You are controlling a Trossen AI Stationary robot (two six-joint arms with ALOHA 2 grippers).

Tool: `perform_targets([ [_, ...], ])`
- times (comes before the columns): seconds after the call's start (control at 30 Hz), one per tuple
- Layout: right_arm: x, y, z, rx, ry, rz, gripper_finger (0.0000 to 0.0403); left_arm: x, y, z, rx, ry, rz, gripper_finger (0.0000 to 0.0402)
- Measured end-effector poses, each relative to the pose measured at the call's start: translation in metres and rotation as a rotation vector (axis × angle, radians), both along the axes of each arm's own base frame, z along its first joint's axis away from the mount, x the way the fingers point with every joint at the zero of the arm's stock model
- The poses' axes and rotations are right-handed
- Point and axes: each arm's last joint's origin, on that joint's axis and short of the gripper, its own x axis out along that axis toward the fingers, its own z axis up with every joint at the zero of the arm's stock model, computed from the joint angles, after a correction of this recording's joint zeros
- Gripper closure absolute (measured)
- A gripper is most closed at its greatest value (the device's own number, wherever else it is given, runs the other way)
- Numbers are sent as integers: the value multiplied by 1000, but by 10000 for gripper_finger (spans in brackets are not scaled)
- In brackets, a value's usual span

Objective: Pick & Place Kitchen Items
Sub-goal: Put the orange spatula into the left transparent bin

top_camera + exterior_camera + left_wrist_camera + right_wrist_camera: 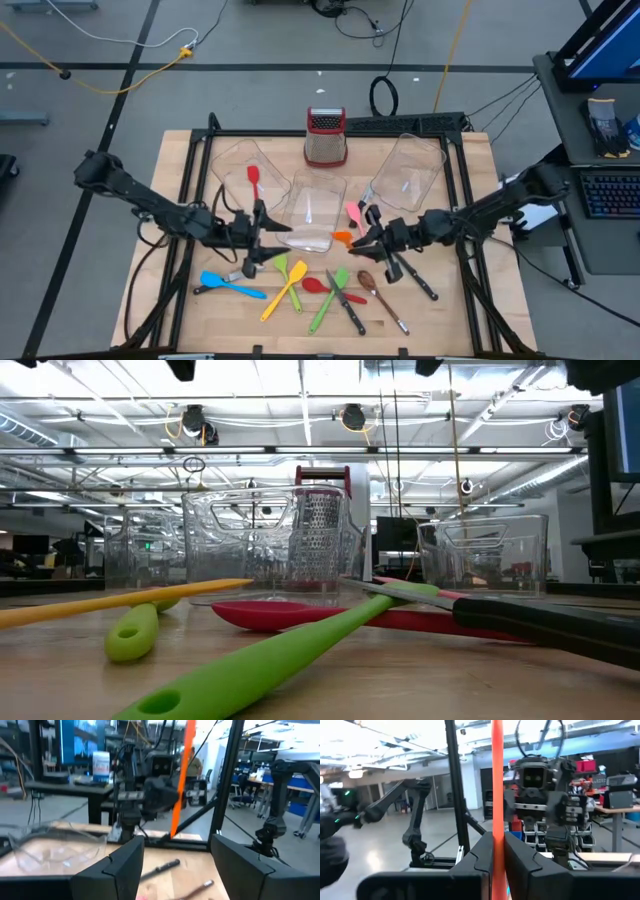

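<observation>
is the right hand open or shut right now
Shut. In its own wrist view the right hand's two dark fingers press against an orange handle that stands upright between them, with no gap either side.

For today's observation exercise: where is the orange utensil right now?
High view: the orange utensil is mid-table, clamped in the right hand, beside the middle clear bin.

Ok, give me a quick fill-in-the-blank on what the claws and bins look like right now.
1. The right claw is shut on a utensil whose handle is ______.
2. The left claw grips nothing; its fingers stand ______.
3. The red spatula lies in the clear bin on the ______ arm's side.
4. The box grater has a top coloured ______.

Missing words: orange; open; left; red.
</observation>
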Motion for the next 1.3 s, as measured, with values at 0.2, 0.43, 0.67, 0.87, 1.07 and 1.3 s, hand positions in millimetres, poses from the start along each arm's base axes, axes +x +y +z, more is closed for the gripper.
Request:
perform_targets([
  [0.2, 13, -9, -13, 80, 14, -23, 385, 11, -4, -9, 28, -16, -15, 165],
  [0.43, 25, -22, -28, 184, 47, -35, 385, 18, -3, -16, 36, -8, -29, 165],
  [0.67, 44, -23, -27, 198, 40, -8, 385, 24, 1, -19, 29, -22, -37, 165],
  [0.87, 68, -17, -27, 175, 34, 38, 385, 26, 4, -20, 24, -23, -30, 165],
  [1.07, 84, -13, -35, 183, 62, 64, 385, 26, 4, -20, 25, -24, -33, 165],
  [1.3, 93, -11, -35, 185, 60, 65, 385, 26, 4, -20, 26, -22, -34, 165],
])
